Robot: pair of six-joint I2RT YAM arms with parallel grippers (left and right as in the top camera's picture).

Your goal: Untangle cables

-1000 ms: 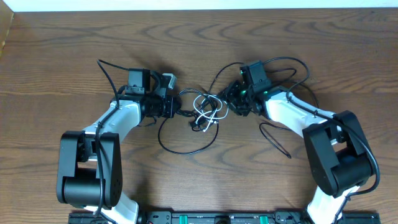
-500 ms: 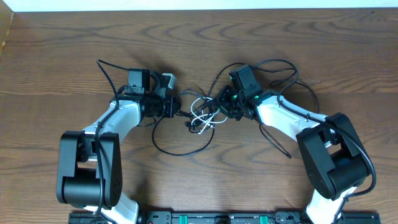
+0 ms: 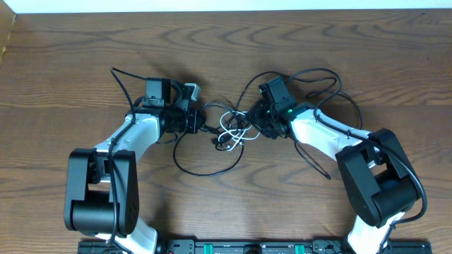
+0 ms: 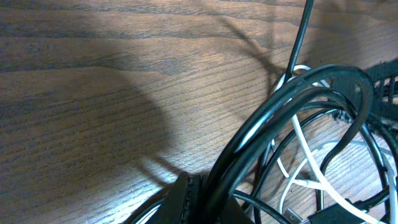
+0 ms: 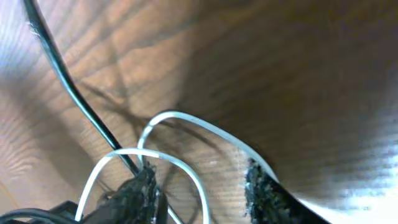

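The cables (image 3: 227, 132) lie in one knot on the table (image 3: 70, 70), between the two arms; the white cord (image 3: 234, 128) forms the core of this knot and serves as the reference below; the left gripper (image 3: 200, 124) sits just beside the white cord on the left arm's side, closed tight on the black cords (image 4: 292, 106), which arch out of its jaws and over the white cord; a slack black loop (image 3: 205, 168) trails from the white cord toward the arm bases; the right gripper (image 5: 199, 186) sits on the opposite side of the white cord, jaws partly apart and gripping nothing, with a bend of the white cord lying between them; hazards, as judged: if the right gripper closes on this bend and pulls away while the left holds firm, the loops crossing the white cord probably cinch rather than release; if it also catches a black strand, both cords travel together and the knot only shifts; a hard pull could strain a plug end or drag the black cords out of the left jaws; whether the white cord passes through the black loops or merely over them cannot be told
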